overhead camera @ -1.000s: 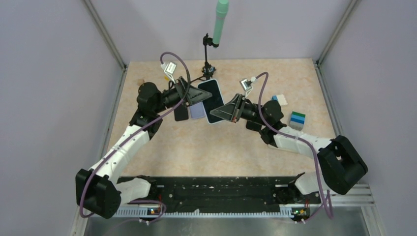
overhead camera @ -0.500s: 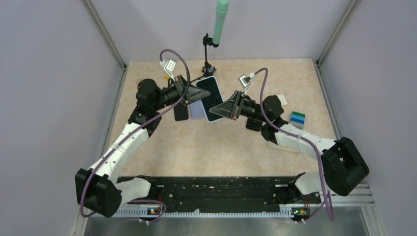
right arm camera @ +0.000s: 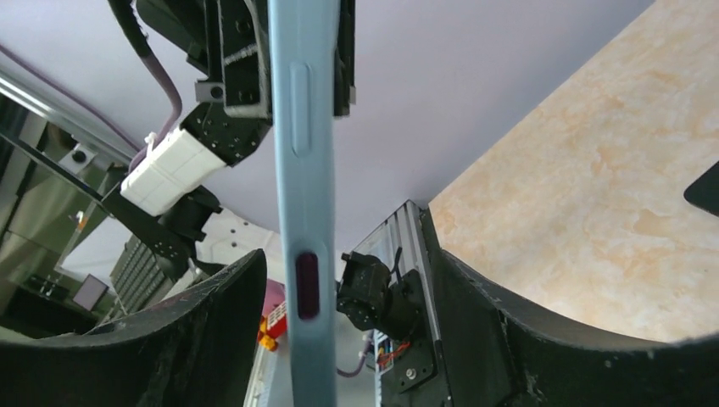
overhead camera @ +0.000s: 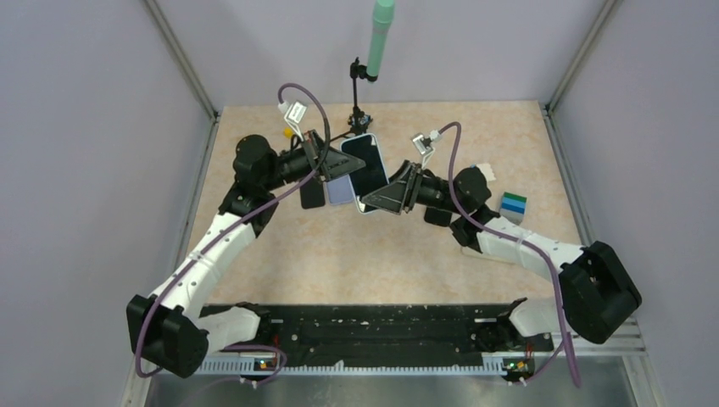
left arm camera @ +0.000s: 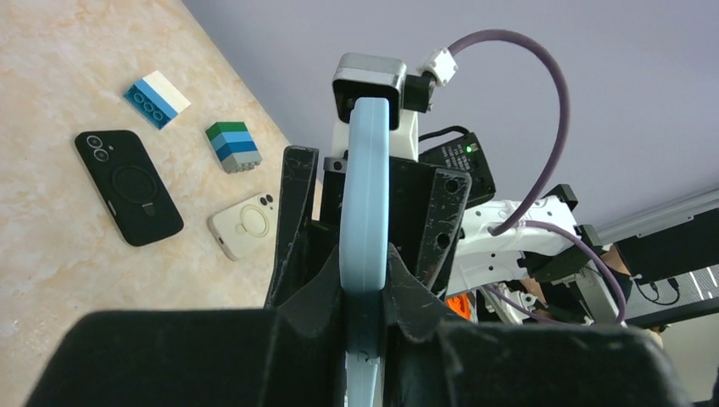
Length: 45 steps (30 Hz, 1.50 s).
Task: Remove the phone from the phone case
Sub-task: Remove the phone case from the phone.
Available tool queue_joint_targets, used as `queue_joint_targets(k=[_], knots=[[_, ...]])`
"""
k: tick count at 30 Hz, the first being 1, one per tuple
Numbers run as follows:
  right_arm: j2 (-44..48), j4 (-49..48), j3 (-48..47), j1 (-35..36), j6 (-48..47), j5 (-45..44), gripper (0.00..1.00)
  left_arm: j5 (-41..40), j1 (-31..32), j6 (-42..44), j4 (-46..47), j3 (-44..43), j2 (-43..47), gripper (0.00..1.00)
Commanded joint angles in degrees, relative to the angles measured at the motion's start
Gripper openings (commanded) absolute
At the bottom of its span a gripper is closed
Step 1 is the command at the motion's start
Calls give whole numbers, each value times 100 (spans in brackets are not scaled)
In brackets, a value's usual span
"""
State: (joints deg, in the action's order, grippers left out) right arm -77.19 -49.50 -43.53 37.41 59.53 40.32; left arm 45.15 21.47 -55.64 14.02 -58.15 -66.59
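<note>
At the left of the marbled table, a black case and a lavender case lie side by side under the left arm. Above them, the left gripper is clamped on the edge of the light blue phone case. The case is held off the table with the phone seated in it, screen up. The right gripper straddles the case's other end, its jaws spread wide. Further right sit a blue-and-white brick and a green-and-blue block stack.
</note>
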Motion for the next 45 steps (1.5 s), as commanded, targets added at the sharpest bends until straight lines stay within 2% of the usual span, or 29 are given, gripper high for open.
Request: queue_joint_targets(k=[1,6,10,24,34,45], knots=[[472,-161,217,135,-453,-261,67,-149,6,-186,680,-299,510,0],[887,-319,476,435,-939,-769,56,-587,4,-62,342,-362,708,0],[1099,120,410,704,-1575,-1198,49,-875,6,-274,74,-372,724,0],[948,250,305,872,-2246,-1902,34,-754,0,-1058,88,-342,295,0],[1014,1042,264,986,-3578,-2642,27,-737,6,-1397,-198,-365,79,0],[1012,1630,191,1178,-4843,-3395,25,-692,-4,-1594,-786,-520,-244,0]])
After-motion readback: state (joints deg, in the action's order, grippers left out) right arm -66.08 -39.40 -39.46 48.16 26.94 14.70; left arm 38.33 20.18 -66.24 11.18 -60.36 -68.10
